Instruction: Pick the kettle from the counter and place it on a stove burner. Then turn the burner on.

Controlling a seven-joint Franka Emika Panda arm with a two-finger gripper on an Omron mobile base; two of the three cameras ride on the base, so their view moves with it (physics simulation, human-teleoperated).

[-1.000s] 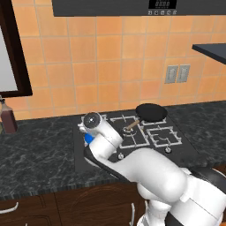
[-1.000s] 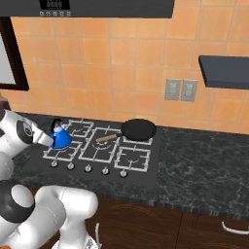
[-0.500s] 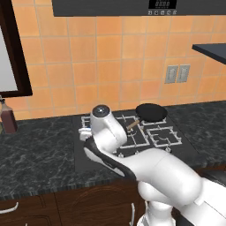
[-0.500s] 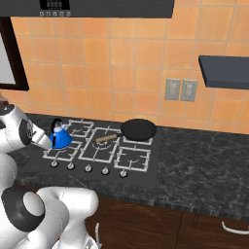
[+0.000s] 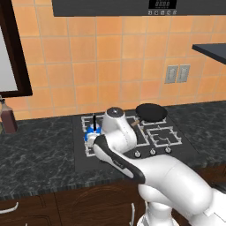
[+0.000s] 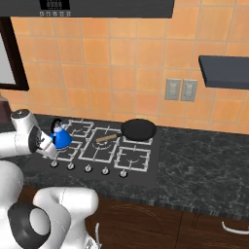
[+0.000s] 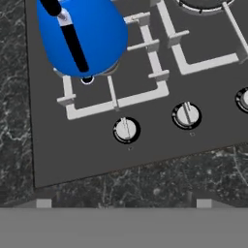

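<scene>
The bright-blue kettle [image 7: 82, 36] with its black handle stands upright on the small front-left stove burner [image 7: 116, 100]. It also shows as the kettle [image 6: 61, 138] and, partly hidden behind my arm, the kettle [image 5: 93, 129]. My gripper [image 7: 123, 203] is open and holds nothing. It hangs over the cooktop's front edge, in front of the kettle and apart from it. Just ahead of its fingertips lies the leftmost knob [image 7: 126, 130]. From the right base view the gripper [image 6: 48, 149] sits at the kettle's front left. The dark veined counter [image 7: 14, 121] runs beside the cooktop.
A black pan [image 6: 139, 129] sits on the back right burner, and its wooden handle reaches over the large middle grate. A row of knobs [image 6: 88, 168] lines the cooktop's front. A brown bottle [image 5: 8, 117] stands far left on the counter [image 5: 39, 154].
My hand has drawn back a little from the kettle toward the cooktop's front while the arm's upper joint swung over. The kettle has stayed on its grate and the gripper has stayed open.
</scene>
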